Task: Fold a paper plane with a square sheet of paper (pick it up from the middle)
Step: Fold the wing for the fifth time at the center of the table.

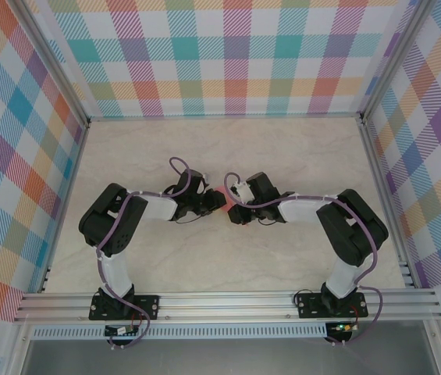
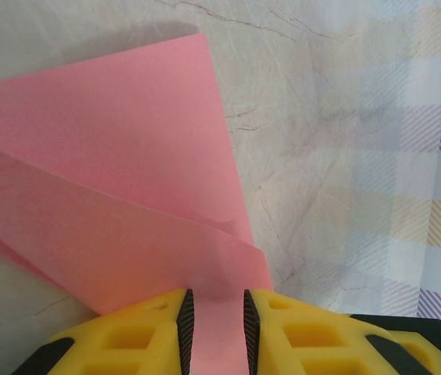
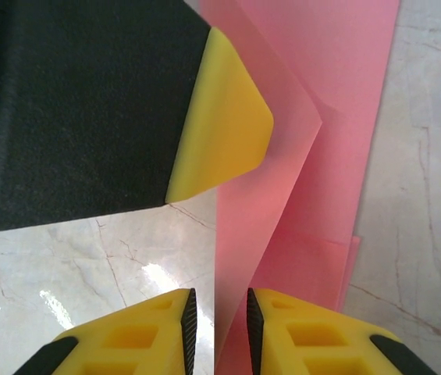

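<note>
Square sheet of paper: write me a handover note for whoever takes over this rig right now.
Left tool: the square sheet of paper runs between its jaws. A gap shows, so a firm grip is unconfirmed.
Right tool: the sheet's edge sits between its jaws. Grip is likewise unconfirmed.
Sheet: mid-table, between the two tools, which nearly meet, and partly raised off the table.
Done: sheet taken up, with layers already folded over each other.
Left: no dart shape yet. The nose, wing and centre-crease folds probably remain.
</note>
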`<action>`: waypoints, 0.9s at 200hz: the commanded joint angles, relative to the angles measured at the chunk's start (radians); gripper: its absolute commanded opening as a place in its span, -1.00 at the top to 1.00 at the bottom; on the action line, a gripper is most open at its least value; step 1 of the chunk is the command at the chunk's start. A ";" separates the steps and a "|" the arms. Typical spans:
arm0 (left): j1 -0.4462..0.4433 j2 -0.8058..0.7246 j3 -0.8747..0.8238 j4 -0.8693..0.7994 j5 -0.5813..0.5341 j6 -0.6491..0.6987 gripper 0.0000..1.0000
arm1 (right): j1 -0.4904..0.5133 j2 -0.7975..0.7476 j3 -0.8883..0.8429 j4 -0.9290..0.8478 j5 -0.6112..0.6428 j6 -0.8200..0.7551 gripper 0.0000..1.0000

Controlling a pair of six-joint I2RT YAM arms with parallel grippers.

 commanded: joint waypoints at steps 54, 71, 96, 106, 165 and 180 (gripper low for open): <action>-0.010 0.016 0.029 -0.041 -0.009 0.004 0.48 | 0.006 0.051 -0.008 0.028 -0.015 -0.042 0.54; -0.010 0.007 0.034 -0.047 -0.007 0.009 0.48 | 0.006 0.052 -0.011 0.037 -0.024 -0.029 0.63; -0.009 -0.021 0.040 -0.056 0.004 0.022 0.47 | -0.001 0.057 -0.016 0.059 -0.061 0.004 0.76; -0.008 -0.041 0.042 -0.063 0.006 0.032 0.46 | -0.011 0.057 -0.025 0.077 -0.087 0.028 0.81; -0.009 -0.114 -0.003 -0.022 0.025 0.074 0.40 | -0.083 0.060 -0.055 0.186 -0.270 0.185 0.97; -0.009 -0.112 -0.022 0.009 0.034 0.068 0.40 | -0.105 0.070 -0.064 0.223 -0.322 0.240 1.00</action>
